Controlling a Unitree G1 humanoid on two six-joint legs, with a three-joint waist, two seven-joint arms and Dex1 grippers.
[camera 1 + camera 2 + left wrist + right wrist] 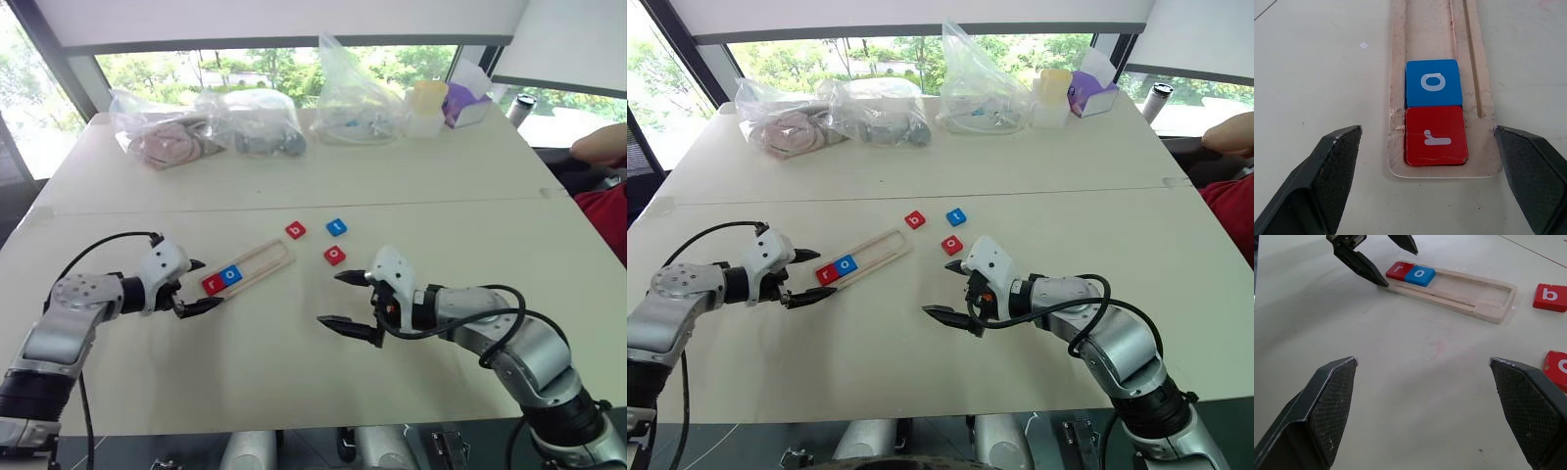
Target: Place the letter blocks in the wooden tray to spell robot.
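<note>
Tiles: we count five, two in the wooden tray (266, 260), three loose on the table (294, 362). Left gripper (196, 287) and right gripper (346, 304) gape wide, holding nothing.

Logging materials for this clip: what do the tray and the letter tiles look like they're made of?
The wooden tray: pale unfinished wood, going by its matte surface, faint grain and chipped rim edge. The letter blocks, like the red r and blue o: smooth colored faces with white letters, probably painted wood or plastic; unclear which.

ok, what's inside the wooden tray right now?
Inside the wooden tray: a red r block at the end nearest the left gripper, then a blue o block touching it. The remaining slots are bare wood; nothing is covered.
</note>
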